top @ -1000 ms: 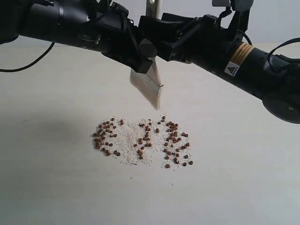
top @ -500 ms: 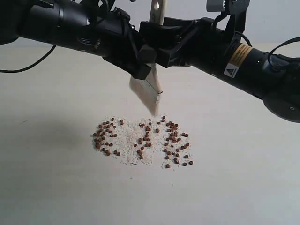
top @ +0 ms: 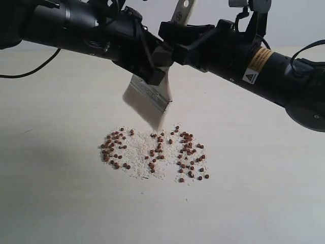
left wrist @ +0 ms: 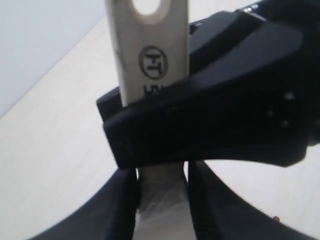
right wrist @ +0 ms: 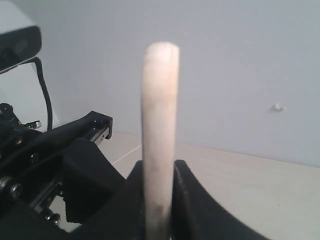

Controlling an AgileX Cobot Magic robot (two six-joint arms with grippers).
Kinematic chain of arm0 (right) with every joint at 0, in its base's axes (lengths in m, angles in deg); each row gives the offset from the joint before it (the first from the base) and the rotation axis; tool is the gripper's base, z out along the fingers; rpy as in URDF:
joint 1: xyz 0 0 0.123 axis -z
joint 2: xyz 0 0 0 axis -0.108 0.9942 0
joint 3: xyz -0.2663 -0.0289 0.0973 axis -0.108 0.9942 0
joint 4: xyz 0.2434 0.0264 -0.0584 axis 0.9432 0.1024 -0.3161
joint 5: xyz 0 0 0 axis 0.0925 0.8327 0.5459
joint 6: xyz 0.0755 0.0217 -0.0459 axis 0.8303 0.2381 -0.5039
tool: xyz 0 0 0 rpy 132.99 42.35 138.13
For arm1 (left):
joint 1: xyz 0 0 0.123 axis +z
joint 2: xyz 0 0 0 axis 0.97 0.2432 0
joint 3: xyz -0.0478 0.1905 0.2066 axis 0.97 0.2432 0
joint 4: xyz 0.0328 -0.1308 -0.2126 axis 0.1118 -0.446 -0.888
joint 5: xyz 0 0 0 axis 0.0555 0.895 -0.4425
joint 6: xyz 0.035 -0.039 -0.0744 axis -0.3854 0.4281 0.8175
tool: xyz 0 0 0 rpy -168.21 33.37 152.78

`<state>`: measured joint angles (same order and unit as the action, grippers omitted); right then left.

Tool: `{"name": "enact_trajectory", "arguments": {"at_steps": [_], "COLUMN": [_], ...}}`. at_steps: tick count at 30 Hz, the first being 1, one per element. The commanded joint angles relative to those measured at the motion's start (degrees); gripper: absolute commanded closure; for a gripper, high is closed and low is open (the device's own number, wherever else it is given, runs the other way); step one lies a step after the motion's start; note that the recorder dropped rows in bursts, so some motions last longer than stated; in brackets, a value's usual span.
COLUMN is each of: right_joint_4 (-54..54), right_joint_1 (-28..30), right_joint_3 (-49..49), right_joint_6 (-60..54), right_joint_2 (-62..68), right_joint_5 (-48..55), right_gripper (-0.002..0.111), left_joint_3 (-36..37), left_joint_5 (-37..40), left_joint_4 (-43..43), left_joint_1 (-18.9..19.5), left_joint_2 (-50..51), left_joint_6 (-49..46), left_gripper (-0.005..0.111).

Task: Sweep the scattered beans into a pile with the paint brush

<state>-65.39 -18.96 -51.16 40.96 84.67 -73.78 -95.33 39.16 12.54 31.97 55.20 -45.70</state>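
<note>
The left gripper [top: 156, 73] and right gripper [top: 175, 40] both clamp the paint brush [top: 147, 101] handle. Lower the bristles beside the beans [top: 185, 138], then drag gently inward.

A flat, matte cream tabletop [top: 61, 203] fills the frame; a plain pale grey wall [top: 299, 20] crosses the upper edge; light is soft, even.

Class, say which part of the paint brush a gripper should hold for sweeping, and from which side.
The flat wooden handle, above the bristles, pinched across its broad faces from the side. The paint brush hangs bristles-down by the beans, and its bristles must stay free to sweep.
</note>
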Motion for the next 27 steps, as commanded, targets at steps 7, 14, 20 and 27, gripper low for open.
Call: {"name": "enact_trajectory", "arguments": {"at_steps": [7, 14, 20, 27], "right_joint_4": [-0.2, 3.6, 6.9, 17.9], "right_joint_1": [-0.2, -0.2, -0.2, -0.2], "right_joint_3": [0.0, 0.0, 0.0, 0.0], "right_joint_6": [0.8, -5.0, -10.6, -25.6], "right_joint_2": [0.1, -0.1, -1.3, -9.9], "right_joint_5": [0.9, 3.4, 7.1, 18.9], "right_gripper": [0.108, 0.108, 0.108, 0.108], "left_joint_3": [-0.5, -0.5, -0.5, -0.3], "left_joint_5": [-3.0, -5.5, -5.9, -5.6], "left_joint_4": [-5.8, -6.3, -6.0, -1.7], "left_joint_1": [-0.1, -0.1, 0.0, 0.0], "left_joint_2": [-0.4, -0.4, -0.6, -0.7], "left_joint_6": [-1.7, -3.8, -5.0, -5.1], "left_gripper": [0.106, 0.063, 0.01, 0.01]}}
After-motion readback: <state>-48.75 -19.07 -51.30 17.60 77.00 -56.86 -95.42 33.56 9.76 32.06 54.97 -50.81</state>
